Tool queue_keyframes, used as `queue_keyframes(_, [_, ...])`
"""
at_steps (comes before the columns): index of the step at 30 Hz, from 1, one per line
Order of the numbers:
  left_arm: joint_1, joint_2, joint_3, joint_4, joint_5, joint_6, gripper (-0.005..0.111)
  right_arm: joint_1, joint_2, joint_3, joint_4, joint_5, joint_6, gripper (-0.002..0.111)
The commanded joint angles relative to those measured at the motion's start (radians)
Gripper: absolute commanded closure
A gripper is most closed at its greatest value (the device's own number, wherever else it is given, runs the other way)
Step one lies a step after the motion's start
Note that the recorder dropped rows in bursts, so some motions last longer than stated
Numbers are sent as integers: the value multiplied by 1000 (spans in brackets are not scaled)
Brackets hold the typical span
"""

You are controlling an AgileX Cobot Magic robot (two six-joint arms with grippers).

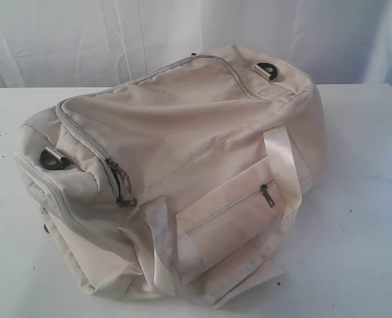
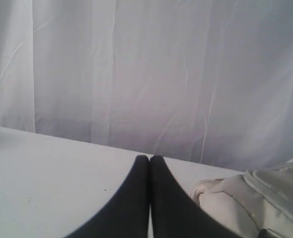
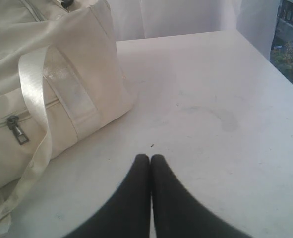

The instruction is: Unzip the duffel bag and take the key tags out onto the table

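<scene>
The cream-white duffel bag (image 1: pixel 182 165) lies zipped shut in the middle of the white table (image 1: pixel 361 218), its grey main zipper pulls (image 1: pixel 121 185) hanging at the left end and the side pocket zipper (image 1: pixel 267 196) facing front. Neither gripper shows in the exterior view. In the left wrist view my left gripper (image 2: pixel 149 159) is shut and empty, hovering over bare table with a corner of the duffel bag (image 2: pixel 255 198) beside it. My right gripper (image 3: pixel 150 158) is shut and empty too, apart from the duffel bag (image 3: pixel 47 89) and its webbing handle (image 3: pixel 34 94). The key tags are hidden.
A white curtain (image 1: pixel 116 33) hangs behind the table. Black D-rings (image 1: pixel 53 160) sit at both ends of the bag. The table's far corner and edge (image 3: pixel 265 49) show in the right wrist view, with a window beyond.
</scene>
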Motion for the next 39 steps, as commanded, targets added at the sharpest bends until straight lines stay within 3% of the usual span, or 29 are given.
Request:
queue_keyframes(1, [-6,158,-89,278,-13,-219,107,2,-6,6,0,-8,1,108])
queue_keyframes(5, [-6,310,-151,592,-86,-611,104,2,-6,6,-50,-8,-17,108])
queue_keyframes(9, [-6,418,-186,986,-224,-1105,86,2,-6,6,-53,-93,-15,108])
queue_keyframes(11, [-6,460,-186,1117,-290,-1252,74,2,-6,6,-53,-203,-8,108])
queue_keyframes(15, [-6,535,-186,1268,-406,-1464,53,2,-6,6,-53,-449,-6,108])
queue_keyframes(19, [-6,588,-186,1354,-498,-1669,46,2,-6,6,-53,-685,4,108])
queue_keyframes(23, [-6,631,-186,1383,-524,-1726,46,2,-6,6,-43,-945,210,108])
queue_keyframes(26, [-6,666,-186,1383,-550,-1744,46,2,-6,6,-36,-1066,612,108])
queue_keyframes(28, [-6,691,-186,1381,-551,-1744,46,2,-6,2,-46,-968,853,108])
queue_keyframes(29, [-6,707,-186,1376,-555,-1744,46,2,-6,-15,-73,-828,970,108])
queue_keyframes(32, [-6,753,-186,1369,-575,-1744,46,2,-2,-82,-339,-590,1111,108])
queue_keyframes(39, [-6,819,-186,1369,-573,-1744,46,2,295,-276,-927,-737,1382,108])
